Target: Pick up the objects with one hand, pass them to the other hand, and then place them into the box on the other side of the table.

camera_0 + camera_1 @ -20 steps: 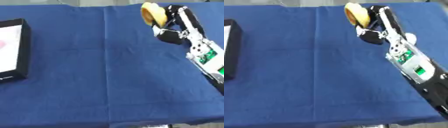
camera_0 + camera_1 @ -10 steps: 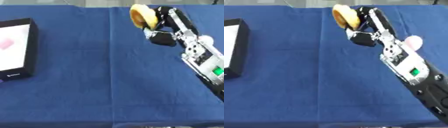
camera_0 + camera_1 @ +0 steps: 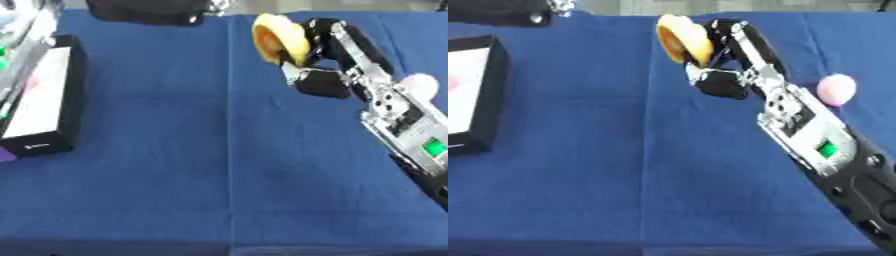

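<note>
A thick yellow ring (image 3: pixel 682 39) is held upright above the blue cloth, just right of its centre crease, with my right hand (image 3: pixel 721 82) shut on it. The right forearm runs down to the lower right corner. A black box (image 3: pixel 75 75) with a pale inside lies at the table's left edge, well apart from the ring. A dark shape that looks like my left hand (image 3: pixel 149 12) shows at the top edge, left of the ring and beyond the box; its arm (image 3: pixel 22 45) comes up along the left border. A pink ball (image 3: pixel 836 89) rests on the cloth right of my right forearm.
The blue cloth (image 3: pixel 175 175) covers the whole table, with a crease down its middle. A small purple thing (image 3: pixel 4 155) shows at the left border beside the box's near corner. Something pink lies inside the box.
My right hand has carried the yellow ring left, toward the table's centre crease. The view has shifted too, and the dark left hand and arm have come into sight at top left.
</note>
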Motion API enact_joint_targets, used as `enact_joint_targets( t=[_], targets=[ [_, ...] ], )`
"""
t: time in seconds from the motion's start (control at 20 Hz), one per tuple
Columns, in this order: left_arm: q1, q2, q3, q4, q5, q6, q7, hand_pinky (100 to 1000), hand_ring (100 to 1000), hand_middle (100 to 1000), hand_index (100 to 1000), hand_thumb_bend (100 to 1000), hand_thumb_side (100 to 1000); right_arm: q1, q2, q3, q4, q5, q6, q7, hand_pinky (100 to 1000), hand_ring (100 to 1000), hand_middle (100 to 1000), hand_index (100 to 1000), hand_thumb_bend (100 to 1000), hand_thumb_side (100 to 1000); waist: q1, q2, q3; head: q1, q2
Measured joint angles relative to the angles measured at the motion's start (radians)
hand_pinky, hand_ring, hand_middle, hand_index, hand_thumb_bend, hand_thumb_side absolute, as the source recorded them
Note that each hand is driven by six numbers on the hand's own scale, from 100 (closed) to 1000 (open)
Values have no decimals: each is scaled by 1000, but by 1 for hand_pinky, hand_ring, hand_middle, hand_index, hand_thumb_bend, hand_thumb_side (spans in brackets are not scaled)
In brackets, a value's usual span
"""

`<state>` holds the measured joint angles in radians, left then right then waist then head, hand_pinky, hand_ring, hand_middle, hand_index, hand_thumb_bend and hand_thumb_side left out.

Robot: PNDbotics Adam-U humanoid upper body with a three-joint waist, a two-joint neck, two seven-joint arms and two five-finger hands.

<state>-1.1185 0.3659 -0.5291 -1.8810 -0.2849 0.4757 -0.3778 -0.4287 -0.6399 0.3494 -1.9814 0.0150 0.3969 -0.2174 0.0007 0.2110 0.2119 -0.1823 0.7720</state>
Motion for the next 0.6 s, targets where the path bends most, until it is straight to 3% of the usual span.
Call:
enact_joint_targets(
  t=[0.3, 0.6],
  targets=[
    [-1, -37, -26, 76, -91, -9, -52, 767, 747, 698, 790, 100, 249, -27, 10, 27, 0, 24, -8, 35, 461, 524, 415, 443, 100, 100, 3, 0, 0, 17, 0],
    [0, -56, -42, 148, -190, -45, -91, 800, 773, 732, 821, 100, 213, -43, 19, 50, 0, 41, -11, 67, 462, 524, 415, 442, 100, 100, 3, 0, 1, 21, 0]
  ],
)
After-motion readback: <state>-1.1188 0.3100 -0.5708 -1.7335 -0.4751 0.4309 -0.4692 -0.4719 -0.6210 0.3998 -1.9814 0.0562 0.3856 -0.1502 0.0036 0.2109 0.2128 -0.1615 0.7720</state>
